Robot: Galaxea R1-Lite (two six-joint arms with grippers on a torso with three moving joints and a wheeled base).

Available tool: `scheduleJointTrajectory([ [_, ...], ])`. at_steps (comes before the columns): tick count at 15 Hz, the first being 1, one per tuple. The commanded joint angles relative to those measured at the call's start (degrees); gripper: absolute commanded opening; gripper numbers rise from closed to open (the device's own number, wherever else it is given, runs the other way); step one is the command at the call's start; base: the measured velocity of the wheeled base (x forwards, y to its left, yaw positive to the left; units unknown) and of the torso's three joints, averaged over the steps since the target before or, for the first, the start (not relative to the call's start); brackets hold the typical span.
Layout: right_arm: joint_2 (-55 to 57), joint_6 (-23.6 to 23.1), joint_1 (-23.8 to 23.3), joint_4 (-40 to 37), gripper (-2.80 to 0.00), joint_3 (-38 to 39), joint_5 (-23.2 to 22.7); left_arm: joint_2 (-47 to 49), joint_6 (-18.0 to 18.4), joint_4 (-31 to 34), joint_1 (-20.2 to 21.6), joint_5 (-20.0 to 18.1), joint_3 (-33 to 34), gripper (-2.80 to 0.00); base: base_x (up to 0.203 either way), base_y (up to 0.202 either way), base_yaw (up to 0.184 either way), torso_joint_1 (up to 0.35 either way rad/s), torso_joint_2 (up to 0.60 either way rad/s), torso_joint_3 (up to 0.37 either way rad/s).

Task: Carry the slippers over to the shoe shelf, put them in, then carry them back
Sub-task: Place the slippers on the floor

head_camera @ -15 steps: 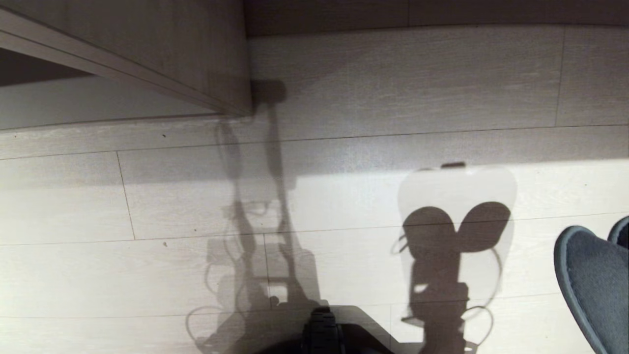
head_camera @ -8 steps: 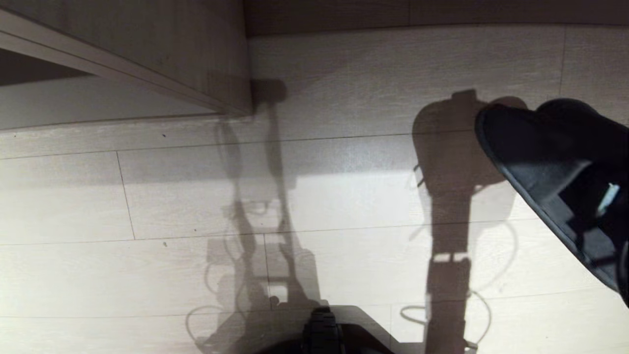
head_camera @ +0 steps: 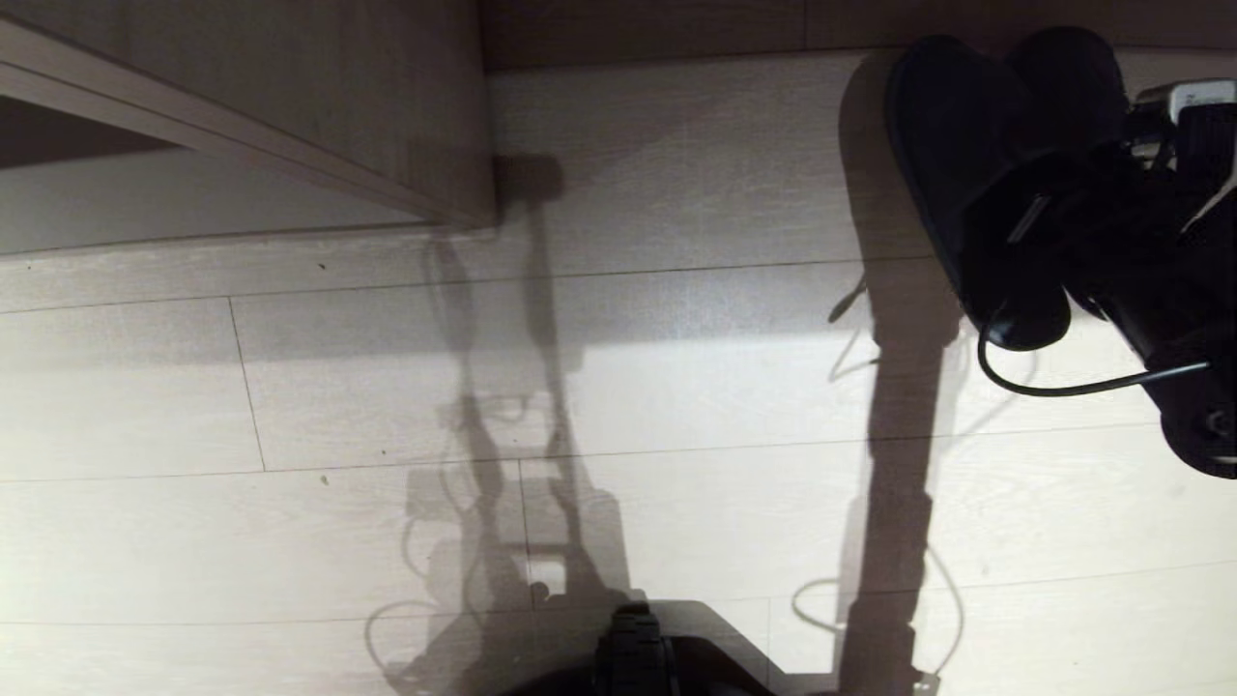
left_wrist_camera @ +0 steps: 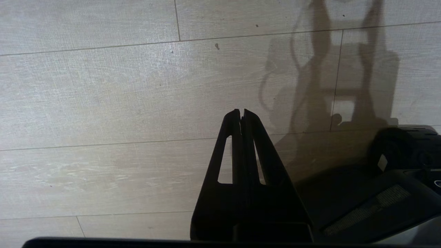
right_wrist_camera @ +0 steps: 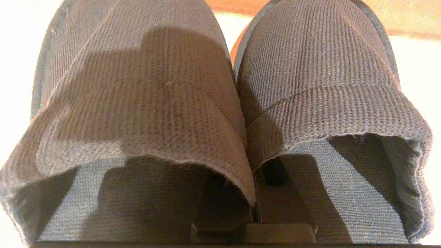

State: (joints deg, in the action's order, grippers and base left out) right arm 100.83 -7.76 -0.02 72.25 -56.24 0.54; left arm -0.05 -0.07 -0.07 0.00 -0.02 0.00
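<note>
The right arm (head_camera: 1174, 319) reaches forward at the far right of the head view, its pincer (right_wrist_camera: 253, 193) clamped on the slippers (right_wrist_camera: 220, 86). The left pincer (left_wrist_camera: 242, 115) hangs pointing downward, fingers pressed together.

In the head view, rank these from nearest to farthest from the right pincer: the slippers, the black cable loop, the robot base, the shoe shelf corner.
1. The slippers: clamped in the right pincer, upper right.
2. The black cable loop: hanging just below the pincer.
3. The shoe shelf corner: upper left, across the floor.
4. The robot base: bottom centre. Its distance is close to the shelf corner's, so those two are hard to separate.
</note>
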Motion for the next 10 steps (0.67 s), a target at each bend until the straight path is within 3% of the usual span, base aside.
scheduleJointTrajectory([
  [1,7.66,1.11,-0.16,6.03,-2.80,-2.27,1.38,-0.04,-0.10,-0.01,0.00,-0.06,0.00,-2.80,0.000,0.000,0.000,0.000,0.00,0.000],
  [8,14.14,3.25,-2.43,12.96,-2.80,-2.19,-0.81,-0.04,-0.01,-0.01,0.00,0.02,0.00,-2.80,0.000,0.000,0.000,0.000,0.00,0.000],
  [9,14.31,3.27,-2.52,13.00,-0.41,-1.94,-1.08,-0.04,-0.10,-0.01,0.00,0.02,0.00,-2.80,0.000,0.000,0.000,0.000,0.00,0.000],
  [10,14.57,3.19,-2.52,12.92,0.00,-1.45,-1.23,-0.04,-0.10,-0.01,0.00,-0.06,0.00,-2.80,0.000,0.000,0.000,0.000,0.00,0.000],
])
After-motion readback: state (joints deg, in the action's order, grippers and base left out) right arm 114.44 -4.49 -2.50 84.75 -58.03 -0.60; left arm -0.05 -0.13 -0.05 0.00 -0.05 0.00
